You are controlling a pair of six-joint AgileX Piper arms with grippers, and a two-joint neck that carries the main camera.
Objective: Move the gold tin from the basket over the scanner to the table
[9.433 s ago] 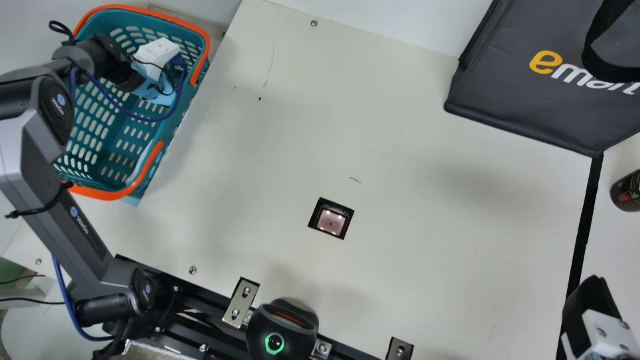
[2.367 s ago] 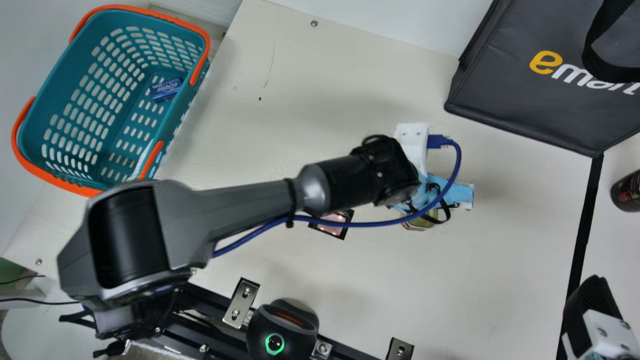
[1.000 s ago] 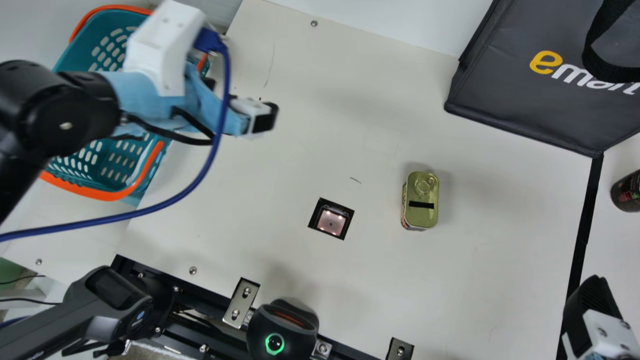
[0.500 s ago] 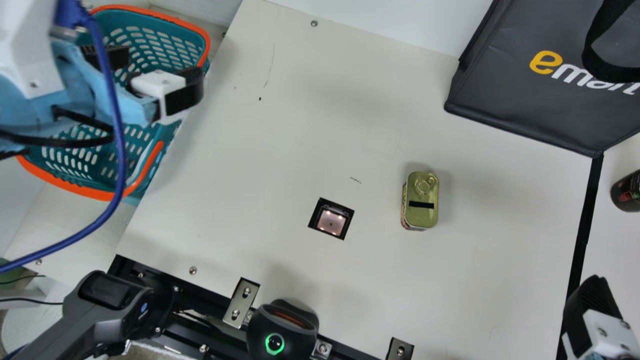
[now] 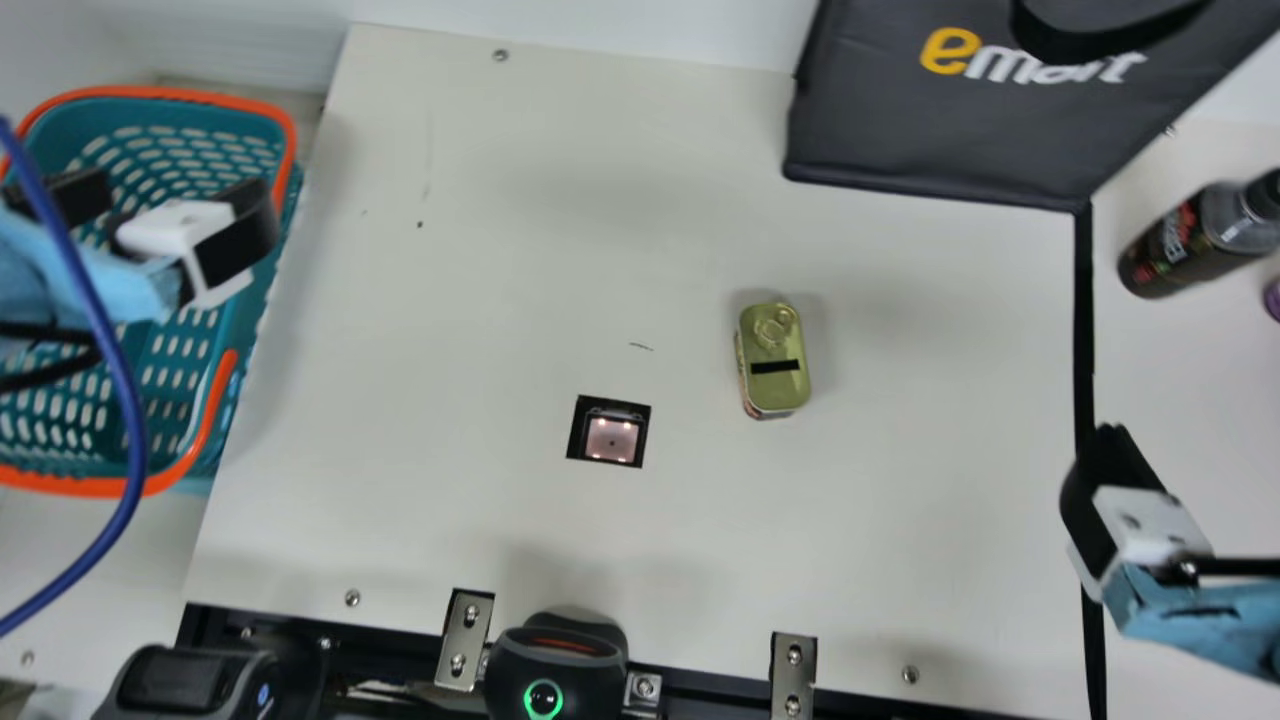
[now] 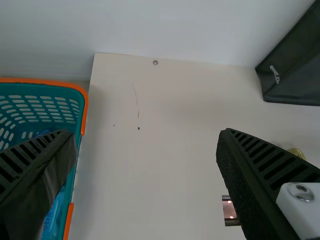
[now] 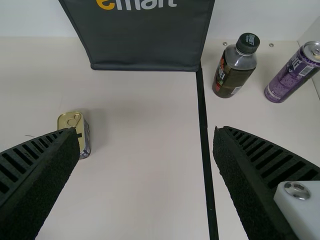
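Observation:
The gold tin (image 5: 774,360) stands on the cream table (image 5: 480,300), to the right of the square scanner window (image 5: 611,432). My left gripper (image 5: 165,215) is held above the teal basket (image 5: 190,150) at the main view's left, well away from the tin. In the left wrist view that gripper (image 6: 145,150) is wide open and empty, with a bit of the tin (image 6: 297,153) past one finger. My right gripper (image 5: 1110,500) is at the main view's right edge; its own view shows the gripper (image 7: 145,145) open and empty, and the tin (image 7: 75,131) beyond a finger.
A dark bag (image 5: 940,120) stands at the back right. Beyond the black tape line are a dark bottle (image 5: 1185,240) and a purple can (image 7: 292,75). A black device with a green ring (image 5: 545,670) sits at the front edge. A blue cable (image 5: 125,400) hangs from my left arm.
The gold tin, earlier beneath my left gripper, now stands free. My left arm has drawn back from it toward the basket. The camera has turned, shifting the whole main view.

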